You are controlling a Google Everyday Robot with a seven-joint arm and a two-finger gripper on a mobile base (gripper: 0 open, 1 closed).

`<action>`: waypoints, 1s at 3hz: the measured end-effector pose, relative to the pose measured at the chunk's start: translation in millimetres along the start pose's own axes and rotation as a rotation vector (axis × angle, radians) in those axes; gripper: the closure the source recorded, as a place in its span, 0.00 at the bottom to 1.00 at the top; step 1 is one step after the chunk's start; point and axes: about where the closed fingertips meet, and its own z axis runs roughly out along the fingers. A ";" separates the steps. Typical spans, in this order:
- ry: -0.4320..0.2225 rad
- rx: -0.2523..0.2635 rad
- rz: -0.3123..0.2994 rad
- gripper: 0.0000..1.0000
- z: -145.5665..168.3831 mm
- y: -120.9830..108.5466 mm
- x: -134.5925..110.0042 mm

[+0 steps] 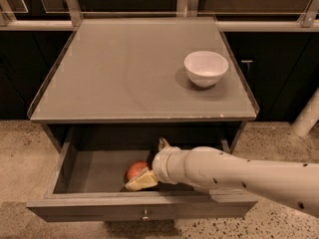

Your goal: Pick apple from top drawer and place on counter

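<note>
We see the smooth cream gripper [151, 163] reaching into the pulled-out top drawer [144, 205], a shallow dark wooden tray. The gripper's two pale fingers stand apart, clamping nothing. The round red-orange apple [136, 169] lies on the drawer floor, touching the nearer finger. Above, the flat matte grey counter [124, 68] bears a glossy white bowl [206, 67].

Counter: I saw the counter [124, 73] sitting directly above the drawer [94, 171], which stuck out in front of it, towards me.
Bowl: it stood on the counter's right half.
Apple: the apple [136, 169] lay in the drawer, near the middle, close behind the front wall.
Gripper: I had the gripper [148, 172] inside the drawer, just right of the apple.
Arm: the arm [239, 173] came in from the lower right, over the drawer's front.
</note>
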 end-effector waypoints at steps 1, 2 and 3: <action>-0.010 0.021 0.002 0.00 -1.7 -3.7 3.8; -0.034 0.029 0.010 0.00 -6.6 -1.9 4.1; -0.041 0.032 0.014 0.13 -9.0 -1.3 4.0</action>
